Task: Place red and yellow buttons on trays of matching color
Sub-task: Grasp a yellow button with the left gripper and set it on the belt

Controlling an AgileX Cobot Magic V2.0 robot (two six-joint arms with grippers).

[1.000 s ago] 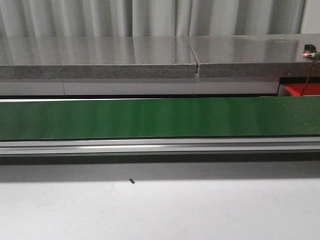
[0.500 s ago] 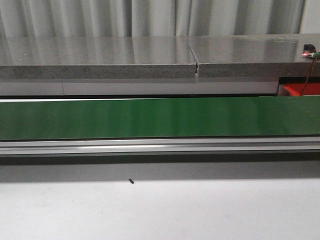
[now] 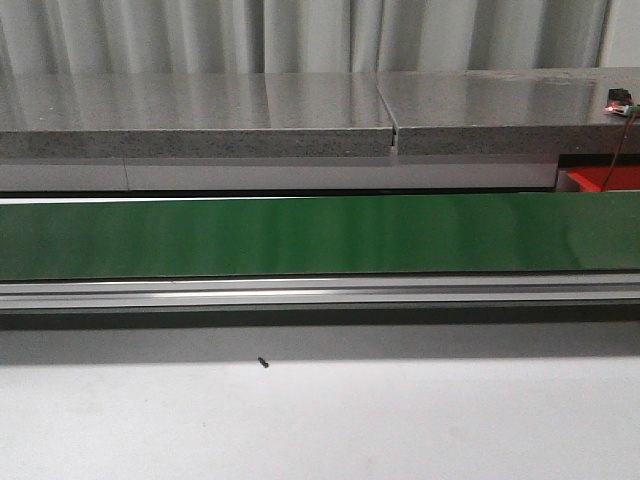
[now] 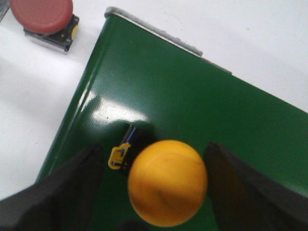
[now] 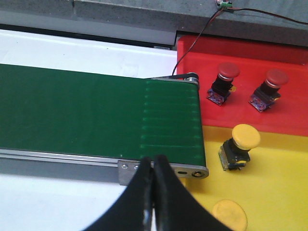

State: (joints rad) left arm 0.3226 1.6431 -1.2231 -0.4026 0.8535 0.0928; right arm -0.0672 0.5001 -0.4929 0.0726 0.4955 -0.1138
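In the left wrist view a yellow button (image 4: 167, 182) stands on the green belt (image 4: 192, 96) between the two fingers of my left gripper (image 4: 154, 192). The gripper is open, with a gap on each side of the button. A red button (image 4: 43, 19) lies on the white table beside the belt's end. In the right wrist view my right gripper (image 5: 154, 168) is shut and empty above the belt's end plate. Beside it a red tray (image 5: 288, 53) holds two red buttons (image 5: 225, 79) (image 5: 269, 85). A yellow tray (image 5: 284, 192) holds a yellow button (image 5: 240, 143) and a yellow cap (image 5: 230, 215).
The front view shows the long green conveyor belt (image 3: 300, 235), its metal rail (image 3: 300, 293), a grey stone ledge (image 3: 200, 110) behind, and white table (image 3: 400, 420) in front with a small black speck (image 3: 263, 363). A corner of the red tray (image 3: 605, 178) shows at right. No arm shows there.
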